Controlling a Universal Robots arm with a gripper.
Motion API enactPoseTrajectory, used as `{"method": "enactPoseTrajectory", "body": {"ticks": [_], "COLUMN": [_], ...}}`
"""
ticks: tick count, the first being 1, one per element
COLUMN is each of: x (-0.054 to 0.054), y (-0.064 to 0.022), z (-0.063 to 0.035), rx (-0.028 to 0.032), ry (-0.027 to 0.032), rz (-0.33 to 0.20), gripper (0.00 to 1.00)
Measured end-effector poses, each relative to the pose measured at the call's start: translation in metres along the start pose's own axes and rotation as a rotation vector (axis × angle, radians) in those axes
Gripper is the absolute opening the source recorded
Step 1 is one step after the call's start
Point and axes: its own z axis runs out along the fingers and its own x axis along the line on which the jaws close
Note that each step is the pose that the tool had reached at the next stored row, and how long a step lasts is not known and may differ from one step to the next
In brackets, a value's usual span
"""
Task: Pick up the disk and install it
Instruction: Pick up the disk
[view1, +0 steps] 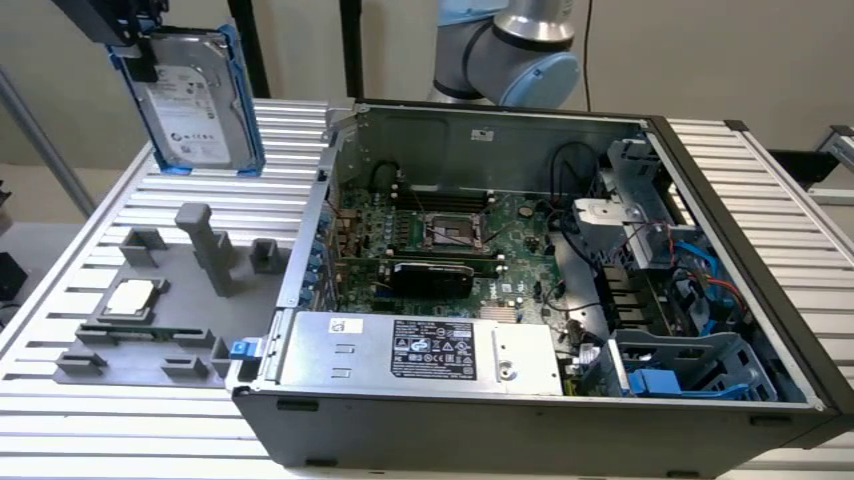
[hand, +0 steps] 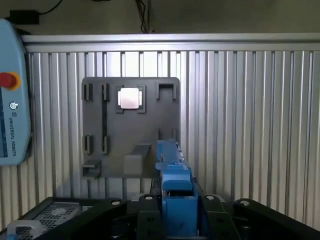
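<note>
"UNIVERSAL ROBOTS" on teach pendant (hand: 12, 115)

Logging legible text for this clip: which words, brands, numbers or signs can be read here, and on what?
"UNIVERSAL ROBOTS": printed vertically on the pale blue control tablet.
White label on the disk, held by the end effector: print too small to read.
Label on the power supply: too small to read.
</note>
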Motion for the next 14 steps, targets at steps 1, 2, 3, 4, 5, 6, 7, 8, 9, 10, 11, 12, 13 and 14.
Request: {"method": "enactPoseTrajectory", "body": {"ticks": [1, 2, 3, 4, 5, 6, 7, 8, 9, 10, 11, 12, 13, 14], "x": [0.0, 0.0, 0.0, 0.0, 0.0, 0.0, 0.0, 0.001, 0.001, 0.001, 0.001, 0.001, 0.001, 0.002], "y": [-0.0045, -0.009, -0.0135, -0.0181, -0.0227, -0.0273, -0.0318, -0.0363, -0.0407, -0.0452, -0.0497, -0.0546, -0.059, -0.0634], "z": [-0.0032, -0.0065, -0.0099, -0.0133, -0.0168, -0.0203, -0.0236, -0.0269, -0.03, -0.0329, -0.0358, -0.0388, -0.0413, -0.0433], "rx": [0.0001, 0.0, 0.0001, 0.0003, 0.0, 0.0001, 0.0002, 0.0001, 0.0, 0.0001, 0.0002, 0.0, 0.0001, 0.0002], "ry": [-0.0002, -0.0003, -0.0006, -0.0008, -0.0008, -0.0009, -0.0011, -0.0011, -0.0011, -0.0012, -0.0012, -0.0011, -0.0012, -0.0013], "rz": [0.0, 0.0, 0.0, 0.0, 0.0, 0.0, 0.0, 0.0, 0.0, 0.0, 0.0, 0.0, 0.0, 0.0], "gripper": [0.0, 0.0, 0.0, 0.0, 0.0, 0.0, 0.0, 0.0, 0.0, 0.0, 0.0, 0.0, 0.0, 0.0]}}
